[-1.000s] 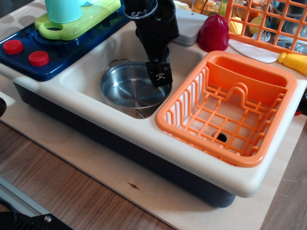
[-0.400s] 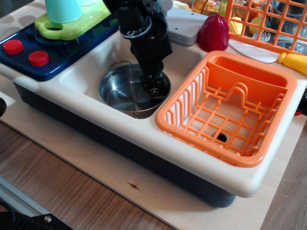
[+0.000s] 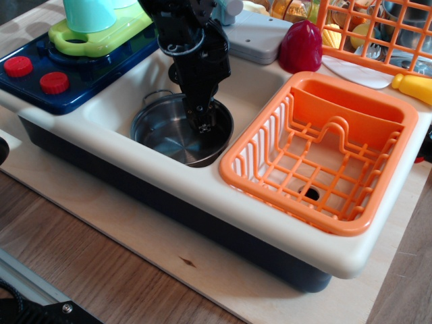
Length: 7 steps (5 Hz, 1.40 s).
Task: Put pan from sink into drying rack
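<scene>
Sitting on a pale wooden surface [image 3: 223, 283], the toy sink [image 3: 135, 94] unit fills most of the view, its cream basin on the left and the orange drying rack [image 3: 324, 152] seated in the right-hand well, with a navy stove top [image 3: 40, 64] beyond the basin's far-left corner. Inside the basin lies the stainless-steel pan [image 3: 169, 131], flat on the bottom, open side up, nearly as wide as the basin itself. The black gripper [image 3: 204, 123] reaches down from above and sits within the pan's right half, close to the rim that faces the rack. Whether the fingers are wide or pinched on the rim cannot be told from here (the arm's own bulk hides the tips). The pan looks round, so there is no long axis to align with; only the thin wire loop handle [image 3: 155, 94] at the far edge marks a direction. What matters, I judge, is that the rack lies directly to the right of the pan, across the cream divider, so a lift must clear that wall and the rack's orange lip before travelling rightward.
</scene>
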Motion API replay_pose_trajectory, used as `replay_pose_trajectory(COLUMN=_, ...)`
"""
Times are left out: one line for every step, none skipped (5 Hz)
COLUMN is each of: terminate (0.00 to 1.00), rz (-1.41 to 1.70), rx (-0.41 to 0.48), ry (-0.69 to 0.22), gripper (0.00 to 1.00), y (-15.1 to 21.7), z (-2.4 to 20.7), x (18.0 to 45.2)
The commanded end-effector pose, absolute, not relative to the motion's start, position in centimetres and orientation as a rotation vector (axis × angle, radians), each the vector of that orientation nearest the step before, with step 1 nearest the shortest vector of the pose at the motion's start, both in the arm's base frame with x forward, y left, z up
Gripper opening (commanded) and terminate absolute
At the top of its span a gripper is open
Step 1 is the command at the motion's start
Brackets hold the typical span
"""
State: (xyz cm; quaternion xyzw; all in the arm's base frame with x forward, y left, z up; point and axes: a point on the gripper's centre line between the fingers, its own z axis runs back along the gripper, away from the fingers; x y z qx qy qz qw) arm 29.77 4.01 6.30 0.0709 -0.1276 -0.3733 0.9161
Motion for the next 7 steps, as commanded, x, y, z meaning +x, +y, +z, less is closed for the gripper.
replay_pose_trajectory(terminate=0.0, rz=-0.74, rx=0.219, ry=-0.275, gripper=0.0, y=2.8, z=9.4, x=30.2)
replay_pose_trajectory(terminate=0.0, rz=-0.758, rx=0.21, ry=-0.242, gripper=0.0, y=3.5, z=11.1, x=31.0)
replay_pose_trajectory(terminate=0.0, rz=-0.776, rx=0.206, ry=-0.21, gripper=0.0, y=3.7, z=13.2, x=32.2)
replay_pose_trajectory(terminate=0.0, rz=-0.779, rx=0.219, ry=-0.186, gripper=0.0, y=2.9, z=15.6, x=32.5)
replay_pose_trajectory(terminate=0.0, rz=-0.767, rx=0.264, ry=-0.161, gripper=0.0, y=1.0, z=18.0, x=32.5)
replay_pose_trajectory(terminate=0.0, rz=-0.731, rx=0.261, ry=-0.13, gripper=0.0, y=-0.3, z=19.6, x=31.8)
replay_pose_trajectory(terminate=0.0, rz=-0.686, rx=0.259, ry=-0.139, gripper=0.0, y=-1.4, z=21.1, x=30.8)
